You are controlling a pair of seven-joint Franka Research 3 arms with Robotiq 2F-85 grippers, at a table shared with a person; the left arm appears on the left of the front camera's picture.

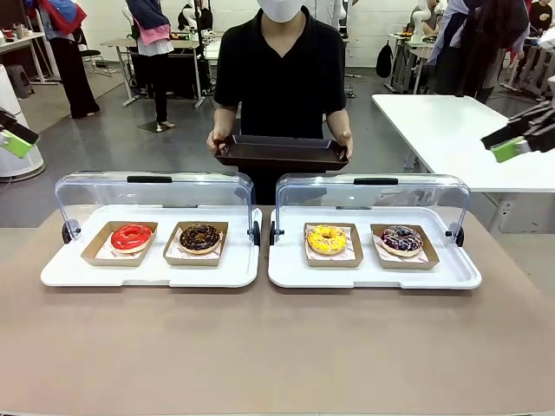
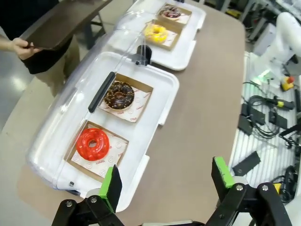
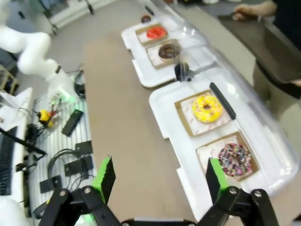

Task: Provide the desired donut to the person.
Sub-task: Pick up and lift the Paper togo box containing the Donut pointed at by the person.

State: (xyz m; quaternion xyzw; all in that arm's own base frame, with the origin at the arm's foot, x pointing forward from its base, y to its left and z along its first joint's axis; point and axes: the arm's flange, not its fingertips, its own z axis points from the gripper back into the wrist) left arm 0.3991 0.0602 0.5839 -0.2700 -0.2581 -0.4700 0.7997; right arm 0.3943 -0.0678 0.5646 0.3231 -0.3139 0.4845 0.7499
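Four donuts lie in cardboard trays on two white serving trays. On the left tray are a red donut and a chocolate donut. The right tray carries a yellow donut and a dark sprinkled donut. Behind the table, the person holds a dark tray in both hands. My left gripper hangs open, high at the left edge. My right gripper is open, high at the right.
Each serving tray has a clear hinged lid standing up along its far side, with a black handle on top. The brown tabletop is bare in front of the trays. A white table stands at the back right.
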